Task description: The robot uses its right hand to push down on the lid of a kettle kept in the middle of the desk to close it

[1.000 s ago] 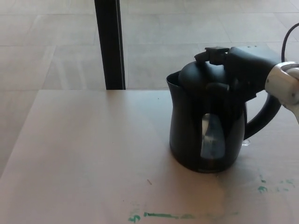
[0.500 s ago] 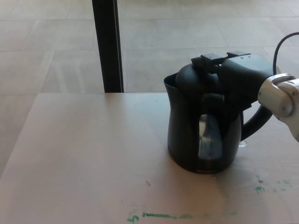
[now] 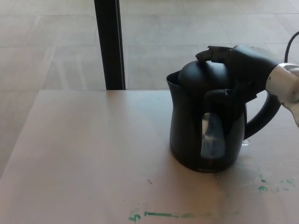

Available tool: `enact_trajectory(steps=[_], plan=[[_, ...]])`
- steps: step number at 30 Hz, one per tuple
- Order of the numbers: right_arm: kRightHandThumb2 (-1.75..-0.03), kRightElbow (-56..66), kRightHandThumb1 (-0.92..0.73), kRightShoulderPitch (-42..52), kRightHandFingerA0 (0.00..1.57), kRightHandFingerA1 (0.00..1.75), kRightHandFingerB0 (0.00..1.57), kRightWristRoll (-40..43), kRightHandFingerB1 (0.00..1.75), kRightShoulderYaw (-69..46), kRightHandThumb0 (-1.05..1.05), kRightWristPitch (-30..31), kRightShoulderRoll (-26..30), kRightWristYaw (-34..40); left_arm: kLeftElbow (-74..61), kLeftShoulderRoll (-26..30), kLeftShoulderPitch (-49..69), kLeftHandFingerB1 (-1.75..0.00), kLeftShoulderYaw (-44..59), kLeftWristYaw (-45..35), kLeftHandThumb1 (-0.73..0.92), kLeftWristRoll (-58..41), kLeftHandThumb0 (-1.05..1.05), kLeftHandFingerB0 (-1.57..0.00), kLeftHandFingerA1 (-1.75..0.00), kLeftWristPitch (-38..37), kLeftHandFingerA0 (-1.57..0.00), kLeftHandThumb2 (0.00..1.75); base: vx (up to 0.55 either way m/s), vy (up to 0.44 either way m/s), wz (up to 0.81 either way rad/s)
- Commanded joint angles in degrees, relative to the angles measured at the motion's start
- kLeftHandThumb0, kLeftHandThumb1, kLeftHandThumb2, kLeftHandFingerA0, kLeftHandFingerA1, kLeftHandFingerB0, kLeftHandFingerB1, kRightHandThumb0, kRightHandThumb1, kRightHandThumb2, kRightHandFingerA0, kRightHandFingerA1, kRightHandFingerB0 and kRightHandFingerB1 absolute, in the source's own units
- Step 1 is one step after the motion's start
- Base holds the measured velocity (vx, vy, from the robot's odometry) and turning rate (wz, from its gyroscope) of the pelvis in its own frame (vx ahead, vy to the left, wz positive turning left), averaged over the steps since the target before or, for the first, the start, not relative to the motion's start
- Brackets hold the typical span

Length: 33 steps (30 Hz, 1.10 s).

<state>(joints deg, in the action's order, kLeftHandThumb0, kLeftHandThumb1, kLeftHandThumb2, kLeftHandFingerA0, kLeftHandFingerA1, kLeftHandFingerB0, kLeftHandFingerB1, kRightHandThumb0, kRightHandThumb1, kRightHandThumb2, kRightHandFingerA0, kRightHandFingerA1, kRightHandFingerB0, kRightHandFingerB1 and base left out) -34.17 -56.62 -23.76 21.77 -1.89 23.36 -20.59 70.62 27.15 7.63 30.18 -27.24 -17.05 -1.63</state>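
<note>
on desk (image 3: 84, 154), right hand (image 3: 243, 65) now slightly higher over kettle (image 3: 205, 126) lid (image 3: 203, 77).

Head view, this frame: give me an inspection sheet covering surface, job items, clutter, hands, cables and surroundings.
Surface: pale desk with green marks near the front edge.
Job items: black kettle upright right of centre; its lid looks down or nearly so, not certain.
Clutter: nothing seen.
Hands: right hand rests on the lid and handle top, fingers reaching over the lid; left hand not in view.
Cables: dark cable at the right edge above the arm.
Surroundings: tiled floor, black post behind the desk.
</note>
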Motion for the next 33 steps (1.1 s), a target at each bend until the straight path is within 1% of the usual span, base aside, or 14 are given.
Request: enact_trajectory(steps=[1,5,6,9,10,18,22,23,24,25,26,27,28,33], plan=[[-0.62,-1.8,-0.69,-1.1,0.23,0.47,0.24,18.3,0.33,-14.2,-0.81,15.9,-2.4,-12.9,0.6,1.2,0.2,-0.34,0.0,0.2,0.76,-0.1,-0.78,-0.33,-0.48,-0.4,-0.44,0.63,0.0,0.0,0.0],[-0.61,-1.8,-0.7,-0.8,0.16,0.46,0.23,20.7,0.35,-18.5,-0.74,16.0,-0.3,-15.9,0.6,0.9,0.5,-0.35,0.7,-0.5,0.76,-1.0,-0.76,-0.33,-0.49,0.1,-0.42,0.63,-0.03,-0.005,0.05],[-0.95,-0.9,-0.59,-0.3,0.29,0.54,0.17,20.9,0.42,-19.7,-0.89,16.3,0.9,-15.6,0.6,0.9,0.5,-0.35,0.5,-0.2,0.76,-0.8,-0.78,-0.34,-0.5,-0.1,-0.45,0.63,0.0,0.0,0.0],[-0.94,1.0,-0.56,0.9,0.32,0.56,0.17,21.9,0.43,-23.8,-0.82,18.0,3.3,-15.3,0.7,0.9,0.6,-0.35,0.5,0.2,0.76,-0.7,-0.77,-0.34,-0.51,-0.1,-0.47,0.63,0.0,0.0,0.0],[-0.6,2.3,-0.64,1.1,0.4,0.52,0.26,25.5,0.3,-29.2,-0.72,22.8,4.2,-14.3,0.6,1.0,0.6,-0.35,0.1,0.4,0.76,-0.3,-0.77,-0.34,-0.49,-0.2,-0.44,0.63,0.0,0.0,0.0],[-0.62,0.9,-0.7,4.5,0.33,0.46,0.23,27.8,0.29,-41.5,-0.78,21.9,13.5,-14.7,1.3,1.4,1.2,-0.35,0.2,0.1,0.76,-0.2,-0.77,-0.34,-0.48,-0.6,-0.43,0.63,0.0,0.0,0.0],[-0.61,0.6,-0.68,8.5,0.37,0.44,0.27,30.2,0.29,-48.7,-0.75,22.6,17.2,-14.7,0.8,1.5,1.8,-0.35,0.9,-0.5,0.75,-1.0,-0.76,-0.35,-0.52,-0.3,-0.46,0.63,0.0,0.0,0.0],[-0.92,0.7,-0.54,9.0,0.29,0.53,0.19,30.4,0.43,-49.5,-0.76,22.7,17.5,-14.9,0.8,1.5,1.9,-0.36,0.9,-0.5,0.75,-1.0,-0.76,-0.34,-0.51,-0.4,-0.45,0.63,0.0,0.0,0.0],[-0.92,0.9,-0.54,9.9,0.29,0.53,0.19,30.8,0.43,-50.7,-0.76,22.8,18.1,-15.0,0.7,1.4,1.9,-0.36,0.8,-0.4,0.75,-0.9,-0.76,-0.34,-0.51,-0.6,-0.45,0.63,0.0,0.0,0.0],[-0.62,2.2,-0.72,13.3,0.33,0.41,0.27,31.6,0.29,-53.8,-0.72,22.8,19.8,-15.6,0.8,1.3,1.9,-0.35,0.8,-0.8,0.75,-0.9,-0.78,-0.33,-0.47,-0.6,-0.4,0.63,0.0,0.0,0.0],[-0.62,3.3,-0.71,16.9,0.36,0.42,0.31,32.5,0.31,-58.0,-0.72,22.8,20.7,-14.7,1.3,1.2,1.8,-0.35,0.7,-0.4,0.75,-0.7,-0.78,-0.34,-0.46,-1.0,-0.41,0.63,0.0,0.0,0.0],[-0.98,3.5,-0.61,17.3,0.19,0.6,0.09,32.7,0.48,-58.5,-0.74,22.9,20.7,-14.6,1.3,1.2,1.7,-0.35,0.6,-0.4,0.75,-0.6,-0.79,-0.34,-0.47,-1.1,-0.42,0.63,0.0,0.0,0.0],[-0.62,4.3,-0.72,18.9,0.4,0.4,0.31,32.3,0.3,-59.6,-0.71,23.5,21.3,-14.2,1.2,1.3,1.9,-0.35,0.4,-0.6,0.76,-0.4,-0.79,-0.33,-0.47,-1.6,-0.41,0.63,0.0,0.0,0.0],[-0.62,7.9,-0.72,31.3,0.44,0.53,0.31,36.4,0.37,-73.3,-0.76,22.1,18.9,-11.6,1.0,1.2,1.8,-0.35,0.4,-0.1,0.76,-0.5,-0.77,-0.33,-0.47,-1.1,-0.42,0.63,0.0,0.0,0.0]])
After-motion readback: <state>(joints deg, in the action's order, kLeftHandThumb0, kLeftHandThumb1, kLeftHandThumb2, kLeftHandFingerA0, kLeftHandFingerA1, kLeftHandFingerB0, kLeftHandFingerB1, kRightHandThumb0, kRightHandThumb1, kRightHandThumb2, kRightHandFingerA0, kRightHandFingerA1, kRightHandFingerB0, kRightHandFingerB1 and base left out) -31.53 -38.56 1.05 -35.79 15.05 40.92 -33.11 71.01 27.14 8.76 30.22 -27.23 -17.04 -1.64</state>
